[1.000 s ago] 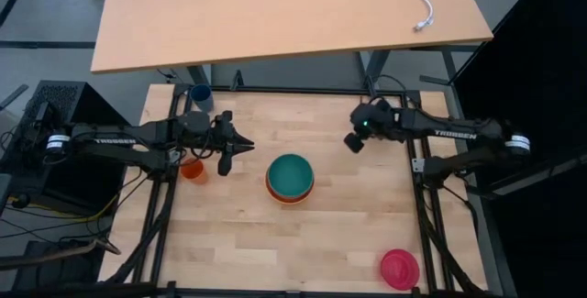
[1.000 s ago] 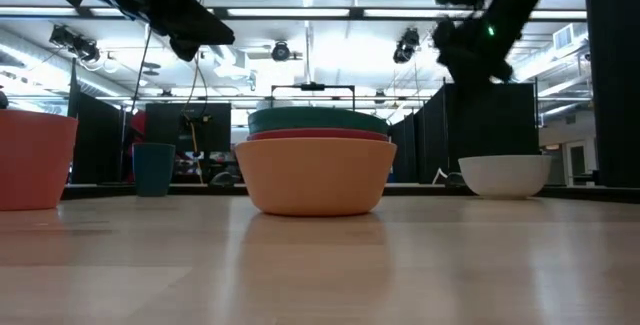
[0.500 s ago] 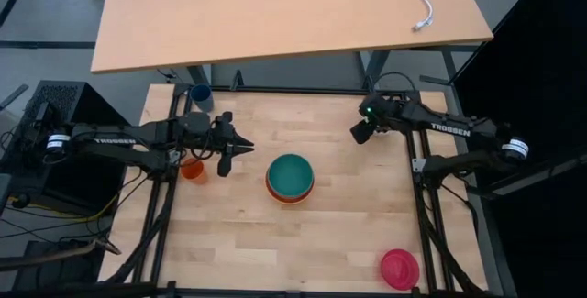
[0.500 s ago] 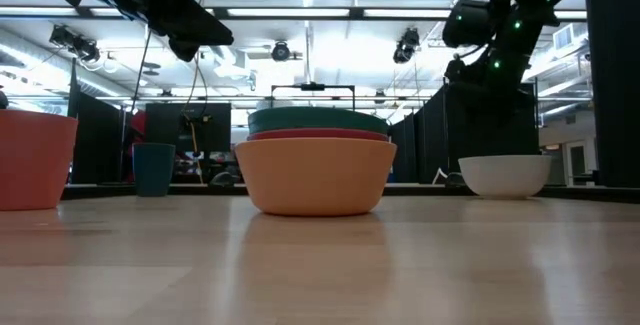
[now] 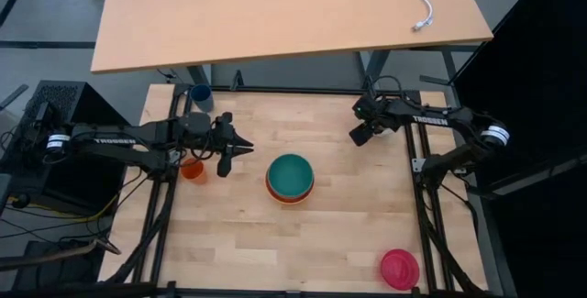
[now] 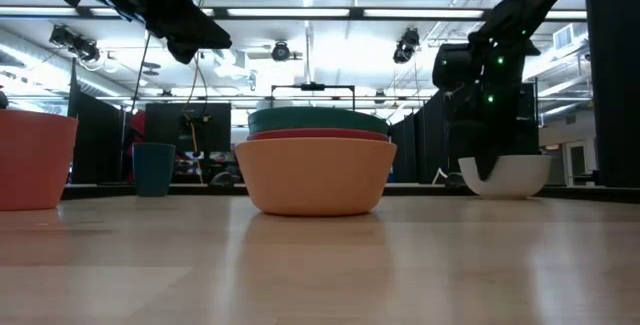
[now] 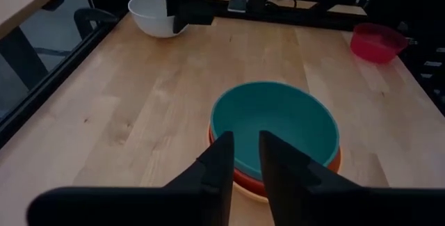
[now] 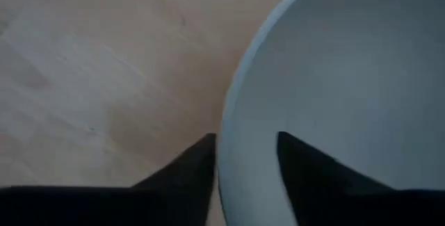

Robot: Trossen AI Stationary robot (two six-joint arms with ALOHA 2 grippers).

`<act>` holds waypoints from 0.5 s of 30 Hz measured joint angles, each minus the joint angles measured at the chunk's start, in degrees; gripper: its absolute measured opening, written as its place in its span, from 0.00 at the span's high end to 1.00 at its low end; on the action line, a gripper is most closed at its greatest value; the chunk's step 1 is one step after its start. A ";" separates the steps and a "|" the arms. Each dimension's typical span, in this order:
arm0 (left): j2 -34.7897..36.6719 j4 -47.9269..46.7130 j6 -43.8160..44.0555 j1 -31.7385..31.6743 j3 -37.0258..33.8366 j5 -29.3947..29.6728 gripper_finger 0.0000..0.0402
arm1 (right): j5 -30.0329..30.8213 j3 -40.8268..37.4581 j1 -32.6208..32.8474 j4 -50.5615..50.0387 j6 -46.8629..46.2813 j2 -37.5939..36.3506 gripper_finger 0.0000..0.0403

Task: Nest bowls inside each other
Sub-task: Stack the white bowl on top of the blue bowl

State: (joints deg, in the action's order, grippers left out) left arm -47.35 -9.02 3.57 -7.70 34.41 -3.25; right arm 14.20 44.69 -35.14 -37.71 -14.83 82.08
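Right now the right gripper is down at the round white plastic bowl, which sits at the far right corner of the wooden table. One dark finger is outside the rim and one is inside, so the rim sits between them. The fingers look partly apart, and I cannot tell if they pinch the rim yet. Going over the rim like this makes sense, because a thin edge is easy to grab.

In the middle of the table is a stack of three bowls. The teal plastic bowl is on top, the red-orange bowl is under it, and the yellow-orange bowl is at the bottom. The white bowl probably goes in there next.

The magenta-pink plastic bowl waits alone near the front right corner, well apart from the stack.

The left gripper hangs in the air beside the stack, holding nothing, with its fingers close together. It seems to be staying out of the way.
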 joint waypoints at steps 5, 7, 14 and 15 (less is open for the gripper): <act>0.01 0.78 -0.13 -0.01 0.00 0.04 0.87 | -2.83 2.13 3.06 0.33 1.19 -0.97 0.86; 0.01 1.18 -0.20 -0.01 0.00 0.05 0.87 | -4.04 3.21 4.61 0.44 1.59 -1.47 0.89; 0.02 2.60 -0.47 -0.02 0.00 0.12 0.86 | -8.26 6.98 10.03 0.84 2.99 -3.19 0.96; 0.02 2.80 -0.51 -0.02 0.00 0.13 0.86 | -8.87 7.52 10.81 0.90 3.19 -3.44 0.97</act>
State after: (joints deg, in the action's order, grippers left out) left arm -47.33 -6.22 3.06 -7.72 34.41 -3.12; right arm 5.33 52.21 -24.33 -36.81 -11.64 78.64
